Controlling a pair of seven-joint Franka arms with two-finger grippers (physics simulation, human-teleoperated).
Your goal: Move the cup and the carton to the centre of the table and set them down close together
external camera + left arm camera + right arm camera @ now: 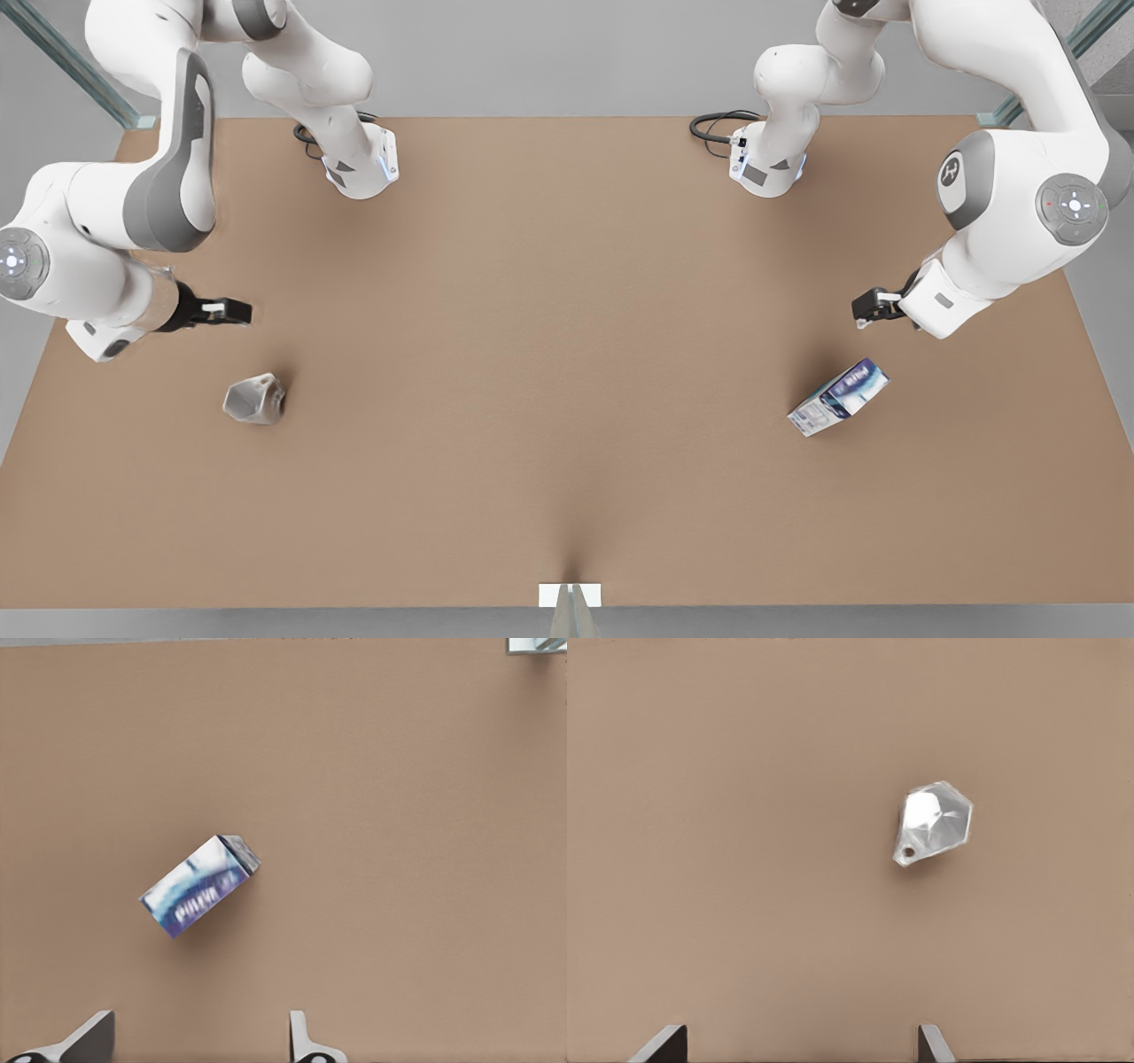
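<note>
- Nearest the front camera, the bench (pixel 567 372) has a small white marker (pixel 570 595) at its near edge, and the middle stretch where both things must end up holds neither of them.
- A little farther back, the cup (pixel 255 399) lies on the front view's left and the carton (pixel 838 397) on the front view's right, well apart, each about level with the other.
- The carton lies on its side, with its long axis slanting from near-centre up toward the far outer corner.
- Farther back again, the right hand (pixel 232 311) hangs above the bench just behind the cup. In the right wrist view its fingers (pixel 660 1045) stand wide apart with nothing between them, and the cup (pixel 935 822) sits off toward one finger, not centred in the gap.
- The left hand (pixel 870 306) hangs just behind the carton. Its fingers (pixel 306 1041) are spread and empty, and the carton (pixel 200 885) lies ahead of the gap, askew to it.
- Each arm is plainly the nearer one to its own thing, so I judge the next move is a descent. The left wrist likely needs to turn so the fingers close across the carton's short width.
</note>
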